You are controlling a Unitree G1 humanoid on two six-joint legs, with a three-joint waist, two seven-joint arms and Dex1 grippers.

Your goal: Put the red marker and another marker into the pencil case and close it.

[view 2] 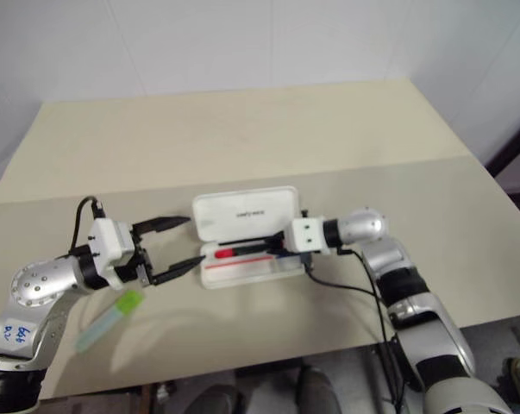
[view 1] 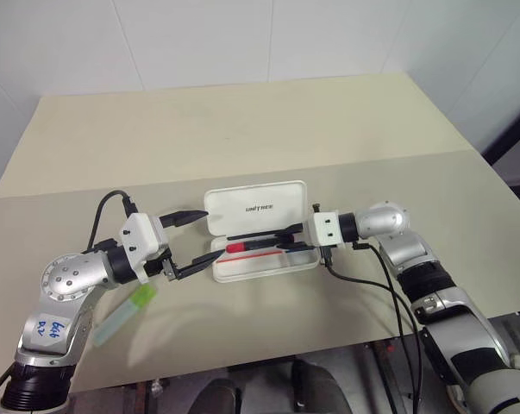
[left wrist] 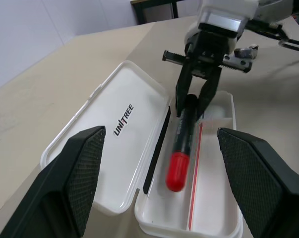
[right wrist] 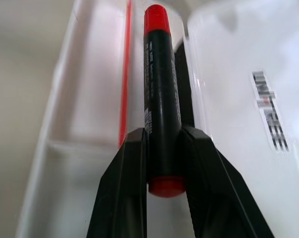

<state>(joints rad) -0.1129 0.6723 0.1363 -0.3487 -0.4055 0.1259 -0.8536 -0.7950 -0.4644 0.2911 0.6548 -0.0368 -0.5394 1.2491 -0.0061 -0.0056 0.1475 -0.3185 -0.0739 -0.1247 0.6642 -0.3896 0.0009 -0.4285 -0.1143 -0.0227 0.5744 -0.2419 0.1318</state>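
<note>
Over the pencil case (view 1: pixel 242 266) — right claw (right wrist: pixel 161 144) clamps the red marker (left wrist: pixel 181 146); left claw (view 1: pixel 187 243) gapes empty.

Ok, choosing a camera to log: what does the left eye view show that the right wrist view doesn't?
Left eye view: the lime-green marker lying on the table, and the open left end effector. Right wrist view: fine print along the red marker. Both: the right end effector shut on the red marker over the open pencil case.

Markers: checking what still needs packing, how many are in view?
2: the red marker held by the right gripper over the open pencil case; the green marker on the table.
</note>
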